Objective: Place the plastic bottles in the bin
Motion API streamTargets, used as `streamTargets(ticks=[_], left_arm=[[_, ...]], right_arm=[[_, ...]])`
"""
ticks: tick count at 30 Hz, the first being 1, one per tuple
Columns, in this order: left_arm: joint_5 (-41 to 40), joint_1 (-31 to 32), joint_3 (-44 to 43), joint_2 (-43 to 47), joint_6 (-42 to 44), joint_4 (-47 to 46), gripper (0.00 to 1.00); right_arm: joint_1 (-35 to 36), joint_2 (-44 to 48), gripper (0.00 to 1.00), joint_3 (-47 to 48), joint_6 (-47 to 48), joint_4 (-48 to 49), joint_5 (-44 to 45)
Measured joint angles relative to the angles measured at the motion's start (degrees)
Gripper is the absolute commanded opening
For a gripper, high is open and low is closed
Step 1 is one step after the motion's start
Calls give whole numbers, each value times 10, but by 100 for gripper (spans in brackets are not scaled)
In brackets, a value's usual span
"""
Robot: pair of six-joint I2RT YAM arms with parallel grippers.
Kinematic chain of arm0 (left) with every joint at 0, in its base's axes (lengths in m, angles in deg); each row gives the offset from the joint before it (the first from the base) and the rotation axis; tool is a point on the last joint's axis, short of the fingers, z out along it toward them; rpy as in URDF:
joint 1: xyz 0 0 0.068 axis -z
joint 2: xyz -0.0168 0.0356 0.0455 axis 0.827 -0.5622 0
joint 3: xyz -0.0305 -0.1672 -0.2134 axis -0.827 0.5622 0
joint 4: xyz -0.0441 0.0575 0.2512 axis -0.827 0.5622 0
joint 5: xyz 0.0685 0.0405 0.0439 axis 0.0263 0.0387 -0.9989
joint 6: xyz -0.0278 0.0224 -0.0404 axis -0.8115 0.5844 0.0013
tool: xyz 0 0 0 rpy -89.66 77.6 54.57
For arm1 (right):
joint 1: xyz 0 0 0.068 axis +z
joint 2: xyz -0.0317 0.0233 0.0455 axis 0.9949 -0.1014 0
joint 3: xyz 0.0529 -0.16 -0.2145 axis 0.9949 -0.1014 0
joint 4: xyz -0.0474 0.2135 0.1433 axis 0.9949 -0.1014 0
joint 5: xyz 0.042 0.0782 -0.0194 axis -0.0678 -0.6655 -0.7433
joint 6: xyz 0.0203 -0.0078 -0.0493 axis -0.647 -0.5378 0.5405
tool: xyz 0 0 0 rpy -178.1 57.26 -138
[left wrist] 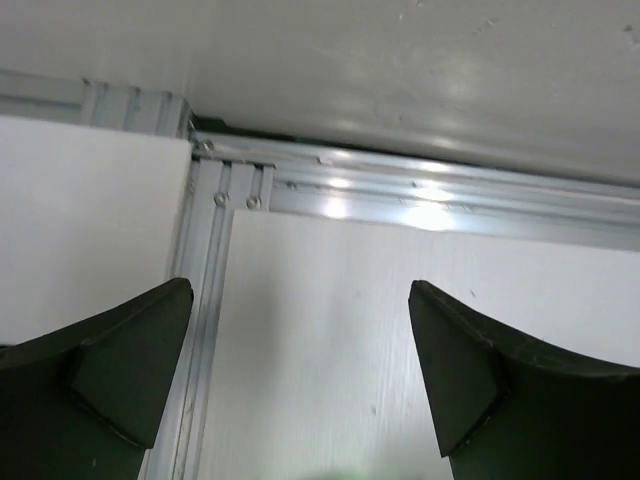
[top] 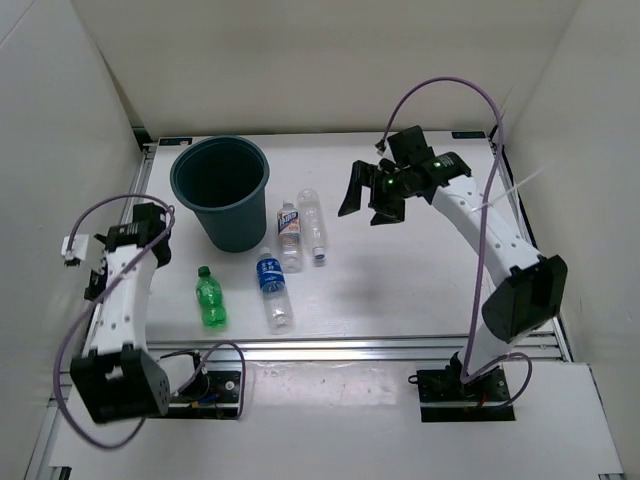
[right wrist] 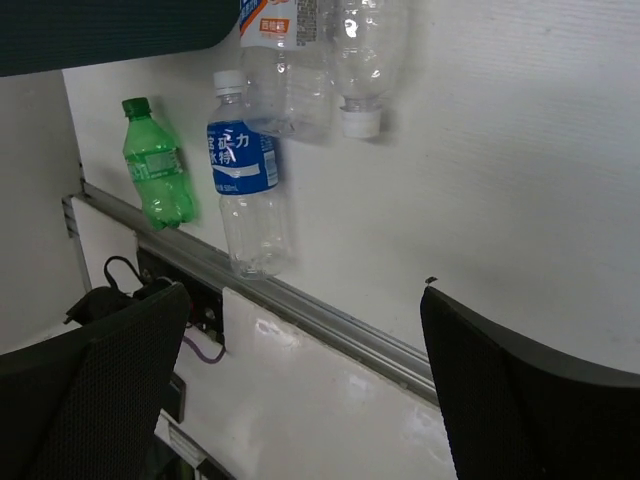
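Plastic bottles, overhead view: all four lie flat left of centre, long axes running roughly far edge to near edge. The green bottle (top: 210, 298) and blue-label bottle (top: 273, 290) lie nearer the near edge; the white-blue-label bottle (top: 289, 236) and plain clear bottle (top: 314, 225) lie side by side just beside the bin (top: 232, 225), which stands towards the far-left corner. The right gripper (top: 368, 205), jaws apart and empty, hangs right of the plain clear bottle, its nearest target by my judgement. The left gripper (top: 152, 228) sits by the left edge, closest to the green bottle. Left wrist view: jaws apart, empty, facing the near-left corner; no bottle identifiable. Right wrist view: jaws apart, all four bottles ahead, only the plain clear bottle's cap towards the camera.
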Motion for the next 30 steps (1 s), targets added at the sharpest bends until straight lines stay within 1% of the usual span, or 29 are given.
streamTargets(ticks=[3,5,10,13,15,19,24,27,30], left_arm=[[56,4,17,104,28,5,100],[87,12,20,137,60,12,100],[143,36,20,141,137,12,100],[160,63,13,155,168,12,100],[171,70,-2,171,189,12,100],[193,71,-37,214,234,10,100],[217,71,-43,246,294,12,100],[260,71,-43,254,351,5,100],[318,71,-43,281,416,-33,100]], right_arm=[[-5,-48,100,7,1,27,-42],[-10,-92,100,28,1,33,-67],[-15,-220,100,130,15,57,-100],[-18,-279,100,186,26,63,-102],[-19,-308,100,208,29,68,-102],[-24,-355,100,221,32,76,-108],[-26,-409,100,223,33,89,-123],[-26,-442,100,229,33,95,-132],[-26,-473,100,244,34,101,-149]])
